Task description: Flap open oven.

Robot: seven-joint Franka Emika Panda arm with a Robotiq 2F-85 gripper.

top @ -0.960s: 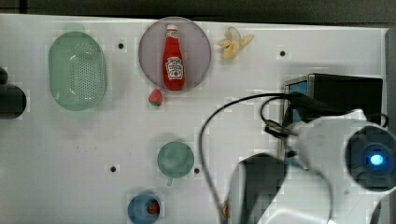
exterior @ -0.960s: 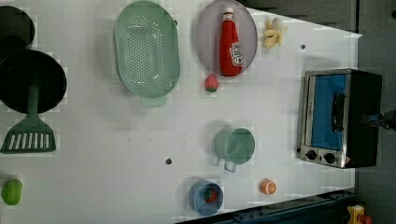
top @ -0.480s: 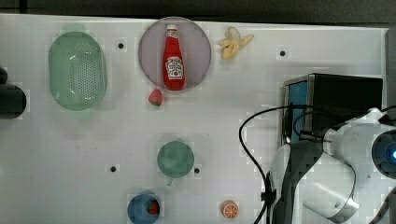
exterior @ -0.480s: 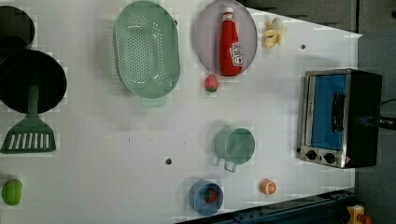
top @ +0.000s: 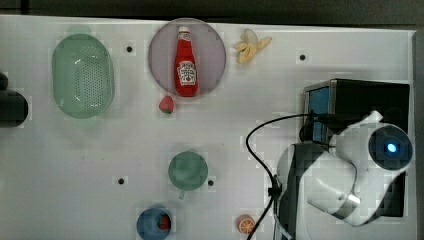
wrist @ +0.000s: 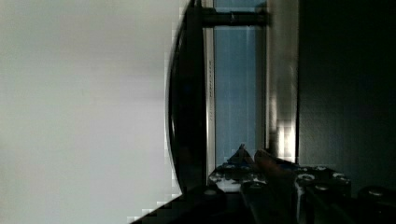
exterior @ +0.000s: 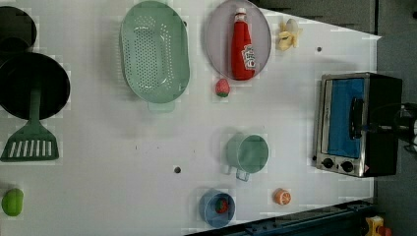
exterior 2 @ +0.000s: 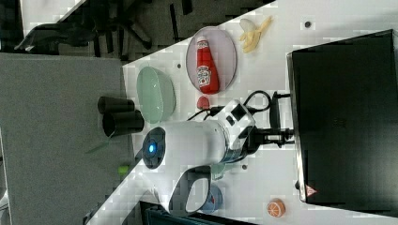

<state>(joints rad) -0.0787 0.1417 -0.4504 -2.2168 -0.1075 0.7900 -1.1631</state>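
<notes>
The oven [exterior: 356, 123] stands at the left view's right edge, black with a silver frame. Its blue glass door is closed against the frame, and its dark bar handle [exterior: 355, 118] crosses the glass. My gripper [exterior: 371, 128] reaches in over the oven's top and its tip is at the handle. In the right view my gripper [exterior 2: 281, 136] meets the front edge of the oven [exterior 2: 342, 122]. In the wrist view the handle [wrist: 187, 102] runs just off the blue glass [wrist: 236, 93], with my gripper [wrist: 233, 186] at its near end. The white arm [top: 350, 175] covers part of the oven [top: 370, 97].
On the white table [top: 125, 145] are a green cup [top: 187, 171], a blue bowl [top: 154, 223], an orange half [top: 245, 224], a strawberry [top: 166, 104], a ketchup bottle on a plate [top: 186, 60], a banana [top: 252, 46] and a green colander [top: 82, 75]. A black cable [top: 260, 150] loops beside the oven.
The arm has swung toward the top view's right, over the oven. In the left view the gripper has come in from the right edge to the door handle. The door has not moved.
</notes>
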